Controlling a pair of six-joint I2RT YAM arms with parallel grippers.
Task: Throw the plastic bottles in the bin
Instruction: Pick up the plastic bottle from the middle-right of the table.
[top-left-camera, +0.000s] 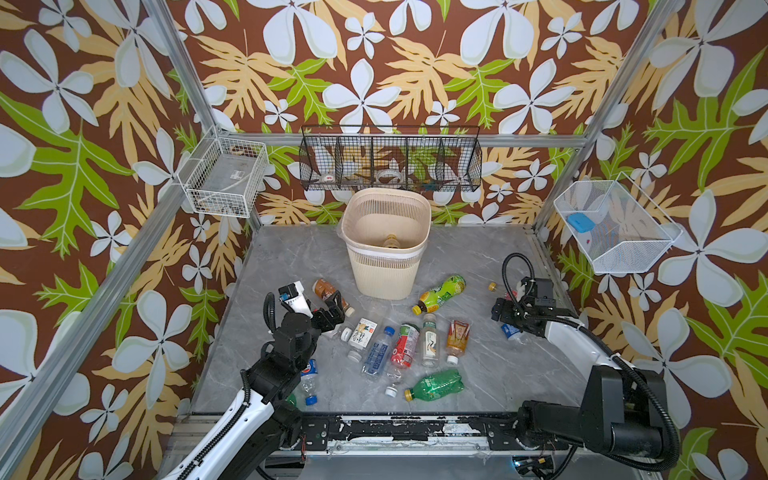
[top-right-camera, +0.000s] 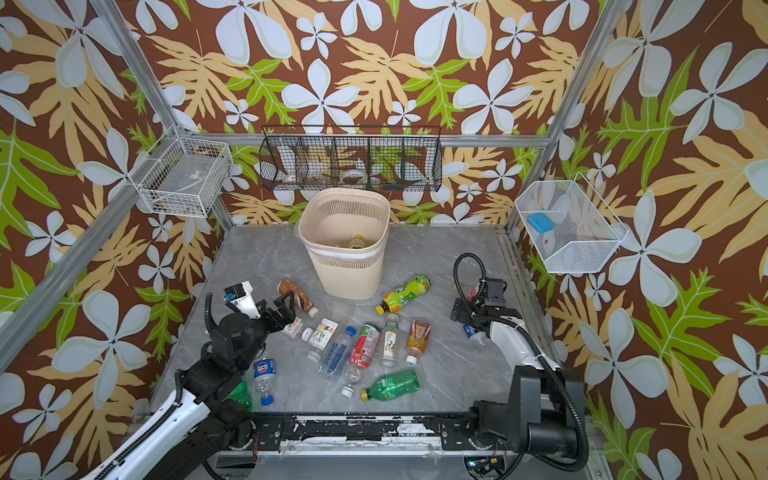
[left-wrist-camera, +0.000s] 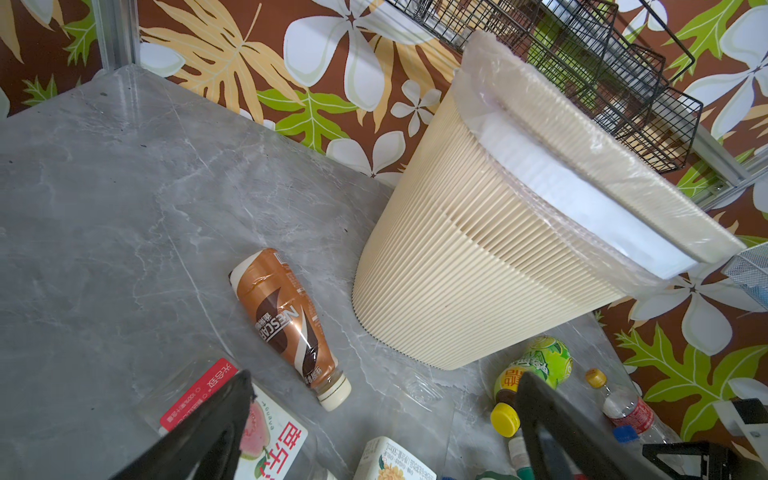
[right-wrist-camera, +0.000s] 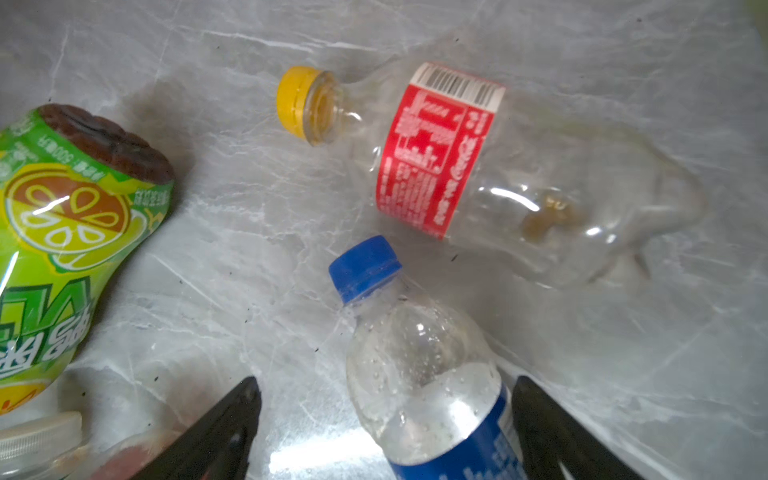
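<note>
Near side of beige lattice plastic bin (top-left-camera: 382, 274): small clear and green plastic bottles (top-left-camera: 405, 345) strewn flat on grey marble tabletop (top-left-camera: 490, 365). Then left gripper (top-left-camera: 337, 306): wide, empty; right gripper (right-wrist-camera: 385, 384): wide, straddling blue-capped clear bottle (right-wrist-camera: 415, 365). Inside bin: one brownish bottle (top-left-camera: 390, 241).

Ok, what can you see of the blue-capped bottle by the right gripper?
The blue-capped bottle is clear plastic with a blue label printed white and droplets inside. It lies on its side on the grey table, between the open fingers of the right gripper; contact is unclear. Its cap points toward the red-labelled bottle, not touching it.
</note>
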